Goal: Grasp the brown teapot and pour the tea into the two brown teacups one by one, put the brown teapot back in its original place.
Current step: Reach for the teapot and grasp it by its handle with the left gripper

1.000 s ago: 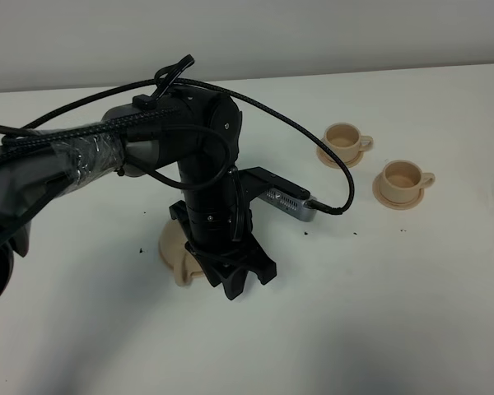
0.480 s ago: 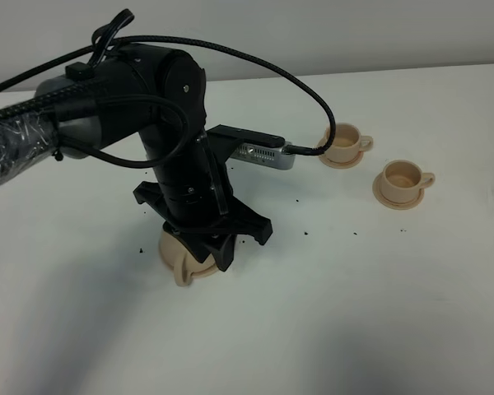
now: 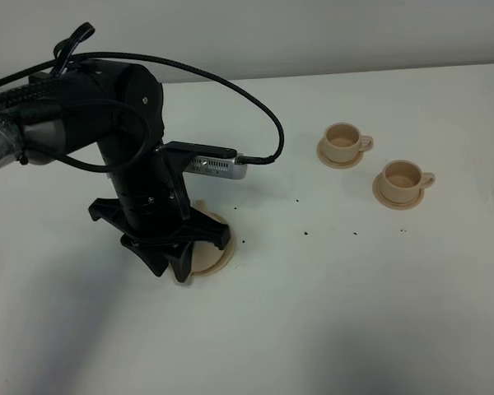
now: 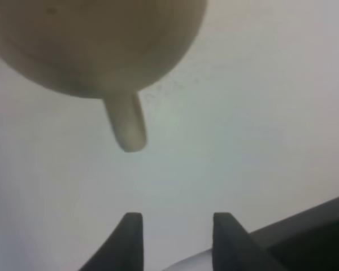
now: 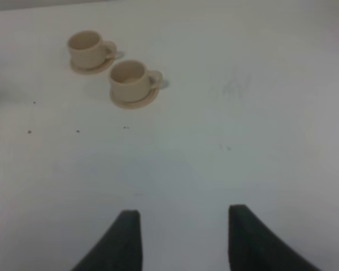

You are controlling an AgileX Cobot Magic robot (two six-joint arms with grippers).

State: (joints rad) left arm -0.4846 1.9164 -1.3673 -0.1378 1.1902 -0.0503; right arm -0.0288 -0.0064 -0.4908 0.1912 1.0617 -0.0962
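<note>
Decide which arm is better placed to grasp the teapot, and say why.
Left. The left gripper hangs open close to the teapot; the right gripper, also open, sees only table and far-off cups.

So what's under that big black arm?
Part of the tan teapot peeks out beneath the left arm. The arm covers the rest.

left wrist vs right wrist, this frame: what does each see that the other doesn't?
Left wrist only: the teapot, close and blurred, with a narrow part sticking out toward the left gripper. It is too blurred to tell spout from handle. The gripper is open and not touching the teapot.

Right wrist only: two cups on saucers, one cup and the second cup, a few dark specks, and the right gripper, open with nothing in it.

Both: the bare white table and a pair of open, empty fingers.
</note>
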